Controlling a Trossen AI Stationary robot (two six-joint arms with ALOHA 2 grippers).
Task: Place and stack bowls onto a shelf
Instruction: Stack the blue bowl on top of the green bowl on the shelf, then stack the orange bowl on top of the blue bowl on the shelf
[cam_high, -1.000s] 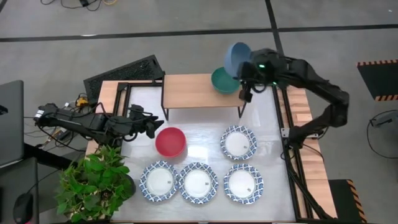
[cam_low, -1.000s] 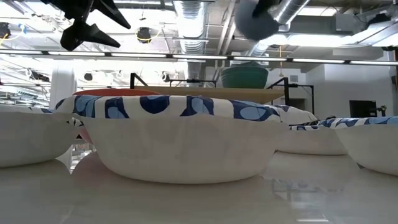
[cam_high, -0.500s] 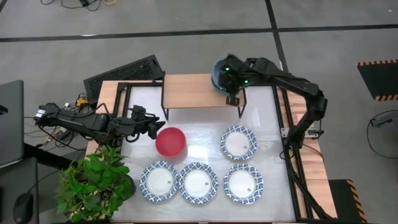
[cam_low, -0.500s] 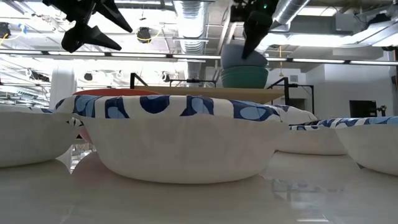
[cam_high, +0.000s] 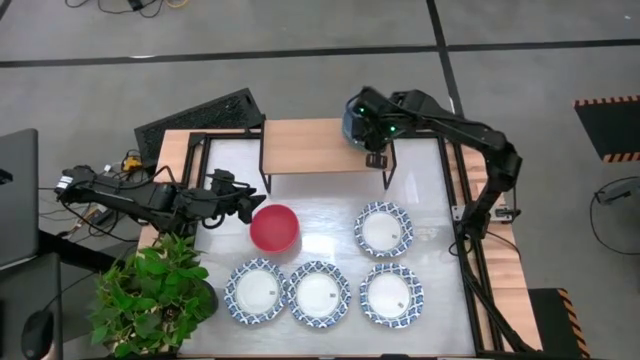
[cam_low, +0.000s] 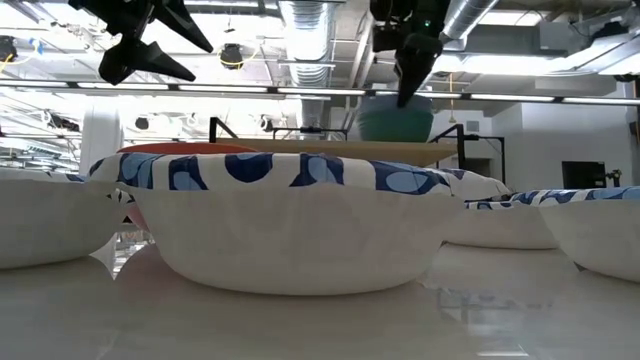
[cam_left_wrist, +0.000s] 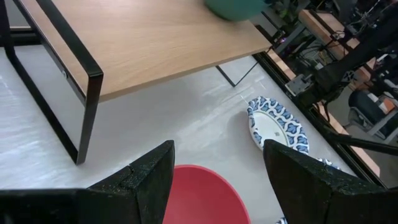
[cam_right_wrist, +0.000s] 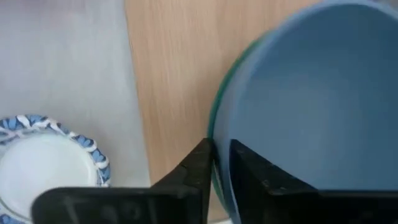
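Shelf (cam_high: 310, 146), upper centre of the high view: green bowl (cam_low: 396, 122) at its right end, blue bowl (cam_right_wrist: 311, 99) now nested inside it, where a second ago the blue one hung tilted above. Right end effector (cam_high: 375, 152) straddles the rim, fingers narrowly parted and apparently just letting go; contact is hard to judge. Left end effector (cam_left_wrist: 214, 177), partly open and empty, waits beside the red bowl (cam_high: 274, 227) at tabletop (cam_high: 330, 215) centre-left. Four patterned bowls (cam_high: 384, 228) remain unshelved.
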